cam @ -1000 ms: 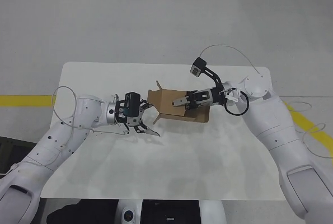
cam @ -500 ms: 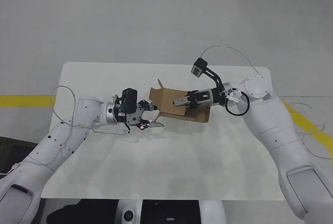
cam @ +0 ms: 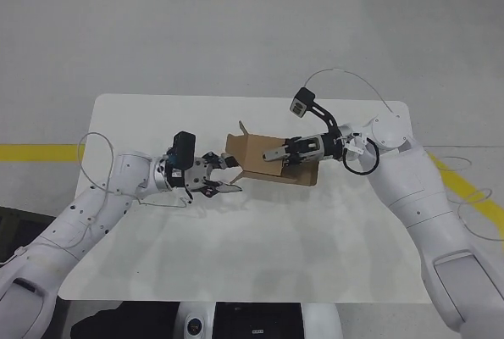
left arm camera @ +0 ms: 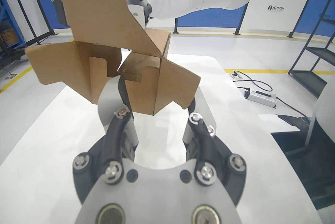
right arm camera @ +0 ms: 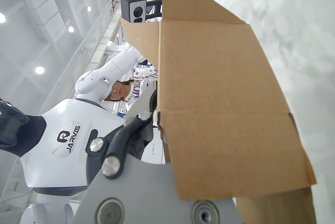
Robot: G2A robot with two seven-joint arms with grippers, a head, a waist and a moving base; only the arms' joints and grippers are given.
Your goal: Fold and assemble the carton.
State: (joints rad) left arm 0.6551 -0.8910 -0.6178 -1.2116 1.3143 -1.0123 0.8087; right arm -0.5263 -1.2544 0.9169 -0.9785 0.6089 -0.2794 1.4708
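Carton point(cam: 252, 152) was pinched by right gripper point(cam: 269, 155); left gripper point(cam: 231, 175) stood half open around a flap point(left arm camera: 170, 88).

Left end effector point(cam: 229, 175) is half open; right end effector point(cam: 273, 154) clamps the carton point(cam: 250, 157) wall.

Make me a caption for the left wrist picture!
Left gripper, open, around a loose flap of the half-folded carton.
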